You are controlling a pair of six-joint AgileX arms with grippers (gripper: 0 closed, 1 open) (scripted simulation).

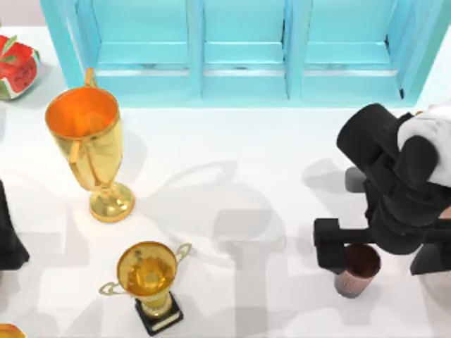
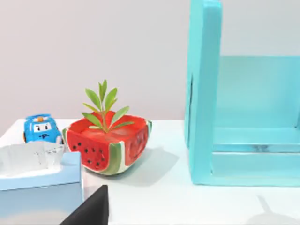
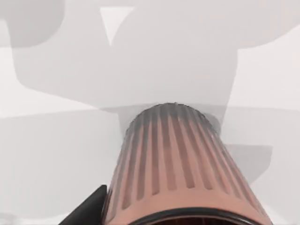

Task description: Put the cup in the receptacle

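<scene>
The cup (image 1: 358, 270), a small reddish-brown ribbed tumbler, stands on the white table at the front right. My right gripper (image 1: 379, 252) hangs over it, open, with one dark finger just left of the cup and the other well off to its right. In the right wrist view the cup (image 3: 180, 168) rises close under the camera, and one fingertip (image 3: 89, 211) shows beside it. My left arm (image 1: 8, 239) is parked at the table's left edge. The receptacle is the turquoise cabinet along the back.
A tall gold trophy (image 1: 88, 151) and a small gold trophy on a black base (image 1: 149, 282) stand at the left. A turquoise cabinet (image 1: 243, 56) runs along the back. A watermelon planter (image 2: 110, 145), a blue toy car (image 2: 41, 129) and a tissue box (image 2: 37, 183) sit at the far left.
</scene>
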